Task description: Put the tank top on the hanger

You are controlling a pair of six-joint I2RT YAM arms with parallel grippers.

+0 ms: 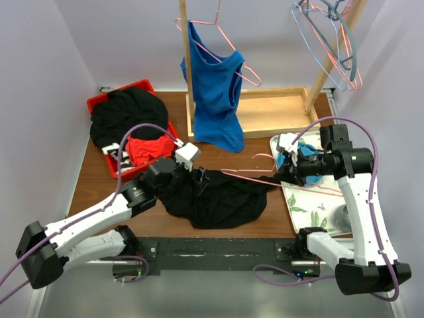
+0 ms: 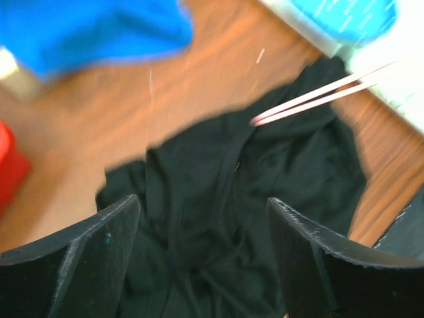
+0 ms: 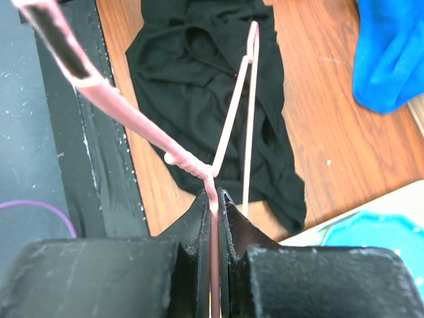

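The tank top (image 1: pixel 225 199), judged limp and light, heaped toward six o'clock on the worktop (image 1: pixel 93 179), is best pinched at a strap by the left pincer (image 2: pixel 202 202), spread above it, the stiff hanger (image 3: pixel 189 161) being clamped in the right pincer (image 3: pixel 217 199).

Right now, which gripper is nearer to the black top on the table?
Left. The left gripper hangs open directly over the black top, at its left part. The right gripper sits off the top's right edge, shut on the pink hanger.
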